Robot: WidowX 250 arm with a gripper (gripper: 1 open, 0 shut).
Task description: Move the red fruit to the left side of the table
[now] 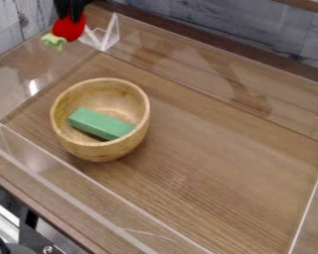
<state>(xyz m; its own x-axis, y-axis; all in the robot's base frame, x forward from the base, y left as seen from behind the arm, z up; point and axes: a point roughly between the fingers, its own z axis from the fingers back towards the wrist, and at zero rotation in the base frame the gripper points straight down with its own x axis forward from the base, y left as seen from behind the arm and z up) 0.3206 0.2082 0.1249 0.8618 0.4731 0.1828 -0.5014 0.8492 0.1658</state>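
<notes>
From my feed I see a brown wood-grain table [235,159], its planks running at a slant across the view; low clear walls edge it along the near left, the far side and the right; a round, light wooden bowl [142,111] sits directly on it, left of the middle, upright; I can't tell whether the red fruit [71,28] touches the wood.

Tabletop [229,134]: you had brown wood grain, smooth, low sheen, pale glare on its left part. Bowl [100,145]: light wood look, smooth inside. Block [102,124] within: green, matt, even-faced. Border walls [16,140]: clear plastic, glossy, edges catching light. Fruit [69,27]: you saw red, smooth-looking plastic, slightly blurred.
</notes>
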